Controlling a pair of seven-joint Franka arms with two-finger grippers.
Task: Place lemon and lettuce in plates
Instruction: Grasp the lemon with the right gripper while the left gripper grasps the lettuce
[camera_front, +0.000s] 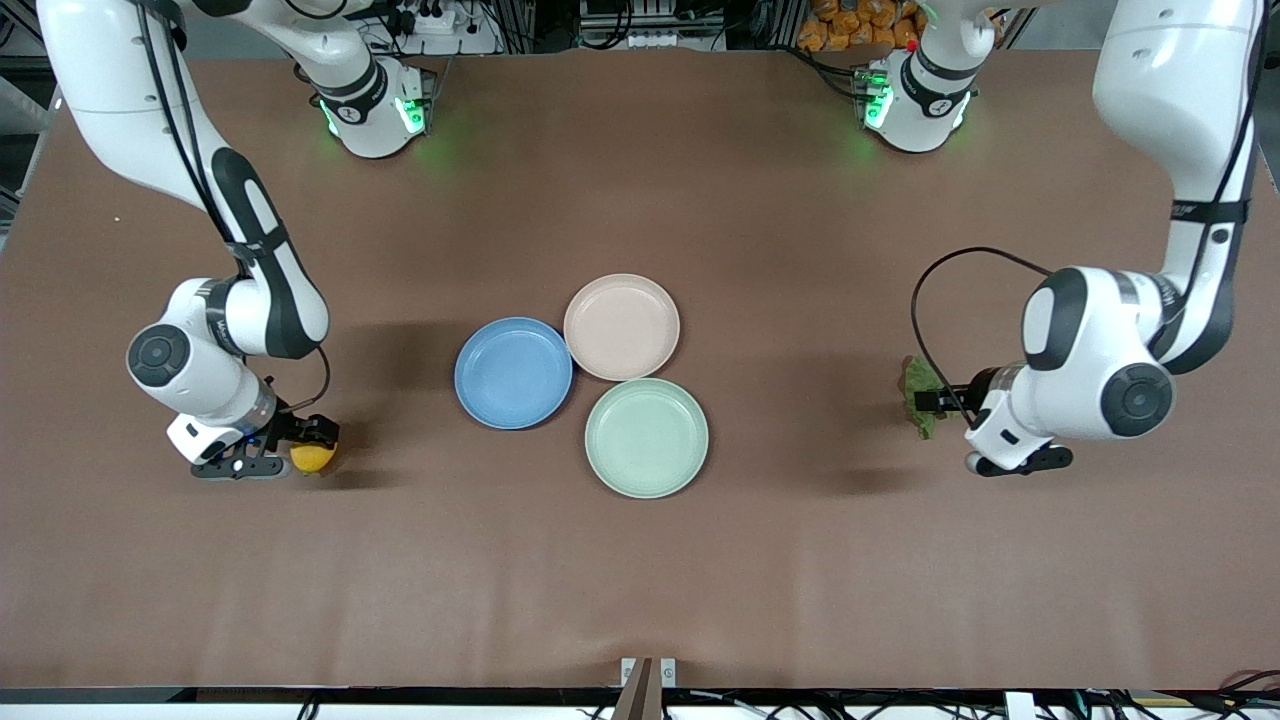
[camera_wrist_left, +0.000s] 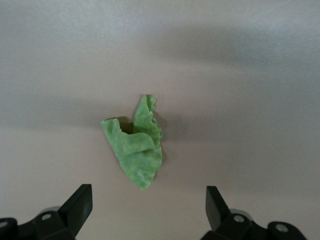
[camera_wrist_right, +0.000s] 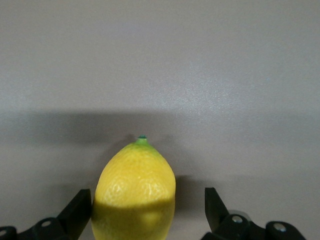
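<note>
Lying on the desk, the lemon (camera_wrist_right: 134, 192) is straddled by the spread right hand (camera_wrist_right: 142, 212) and the lettuce (camera_wrist_left: 136, 145) is neared by the spread left hand (camera_wrist_left: 149, 210), while all three plates (camera_front: 513, 372) (camera_front: 621, 326) are left unfilled.

Two white arms are showing glossy shells with black joint bands and round grey joint caps, bases are glowing green, thin black cables are looping along the links, and the left gripper (camera_wrist_left: 147, 210) and right gripper (camera_wrist_right: 145, 212) are showing black fingers with small silver screws.
</note>
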